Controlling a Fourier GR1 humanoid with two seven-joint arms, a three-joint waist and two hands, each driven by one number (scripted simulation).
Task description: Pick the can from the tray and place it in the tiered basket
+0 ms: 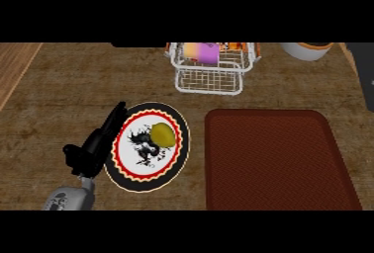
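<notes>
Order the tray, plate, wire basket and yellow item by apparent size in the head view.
Largest first:
tray
plate
wire basket (farther off, so unsure against the plate)
yellow item

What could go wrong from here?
The black left robot hand lies open beside the rim of the round patterned plate; moving it could nudge the plate and roll the yellow rounded food. The purple and yellow can in the white wire tiered basket is partly cut off, so its footing is unclear.

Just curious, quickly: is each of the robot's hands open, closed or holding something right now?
Left hand: open, fingers straight, holding nothing, at the patterned plate's left edge.
Right hand: not in view.
</notes>
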